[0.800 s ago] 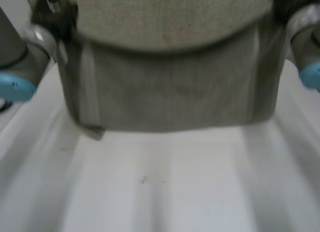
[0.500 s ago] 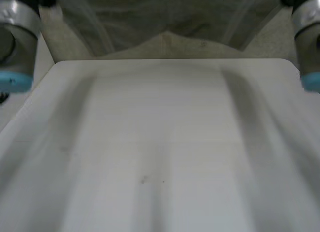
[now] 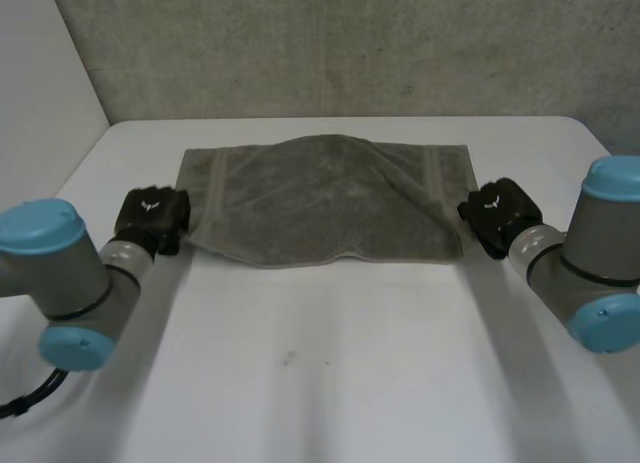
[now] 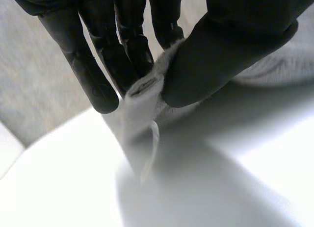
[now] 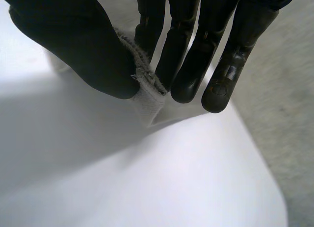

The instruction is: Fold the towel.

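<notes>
A grey-green towel (image 3: 325, 198) lies spread across the far half of the white table (image 3: 330, 383), its middle humped up and its near edge sagging. My left hand (image 3: 152, 219) holds the towel's left near corner; in the left wrist view the towel corner (image 4: 142, 92) is pinched between the thumb (image 4: 221, 55) and the fingers (image 4: 122, 60). My right hand (image 3: 497, 215) holds the right near corner. In the right wrist view the towel edge (image 5: 147, 85) sits pinched between the thumb (image 5: 83, 45) and the fingers (image 5: 191, 55).
A grey speckled wall (image 3: 350, 43) rises behind the table's far edge. A pale panel (image 3: 40, 73) stands at the far left. Bare tabletop stretches from the towel toward me.
The towel, earlier held up close before the camera, has swung away and come down onto the far half of the table. Both arms have dropped low, still holding its corners.
</notes>
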